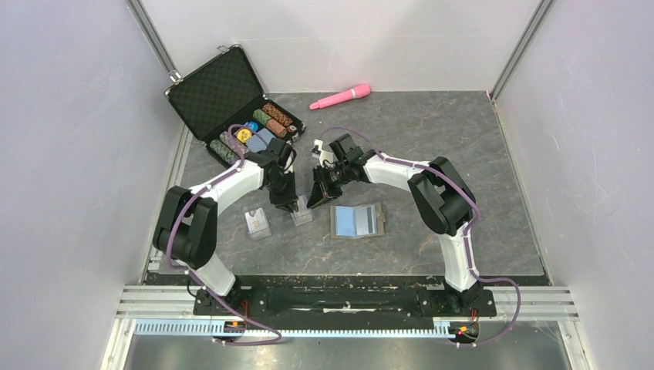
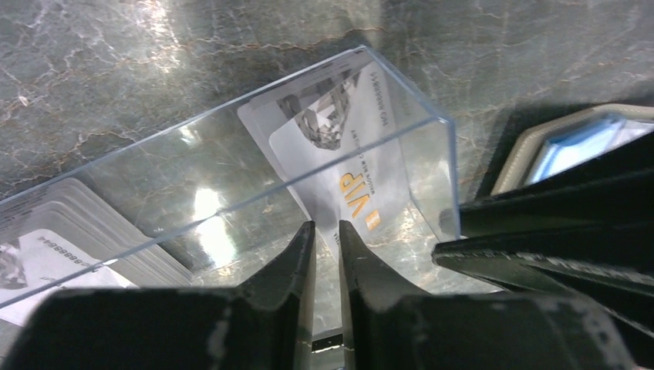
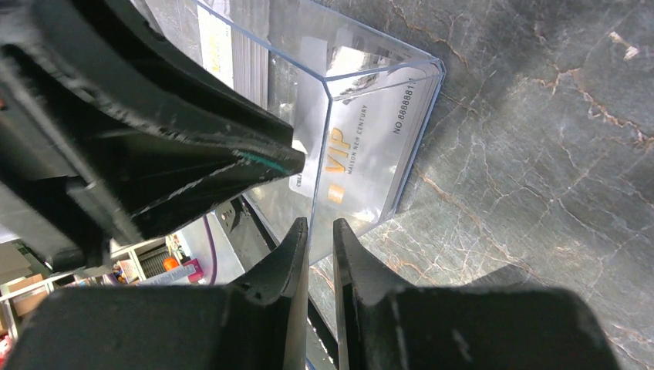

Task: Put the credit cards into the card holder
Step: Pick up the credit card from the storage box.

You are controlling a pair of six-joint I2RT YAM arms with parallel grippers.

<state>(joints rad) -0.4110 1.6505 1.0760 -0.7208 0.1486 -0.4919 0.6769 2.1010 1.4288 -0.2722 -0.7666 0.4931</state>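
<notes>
Left gripper (image 2: 328, 228) has its jaws drawn to a thin slit at the near end of a VIP credit card (image 2: 339, 154) lying inside the clear plastic box (image 2: 432, 146); whether it pinches the card I cannot tell. Right gripper (image 3: 316, 225) clamps the box's upright wall, crowding the left. The open card holder (image 1: 357, 221) lies flat just right of the box, bare table (image 1: 463, 169) beyond; a stack of cards (image 1: 257, 223) sits just left of it

khaki card holder (image 1: 357, 221) lies open flat, light-blue lining up. just left of it pale vip credit cards lean inside a clear box (image 2: 193, 169); farther left, a card stack (image 1: 257, 223).
</notes>
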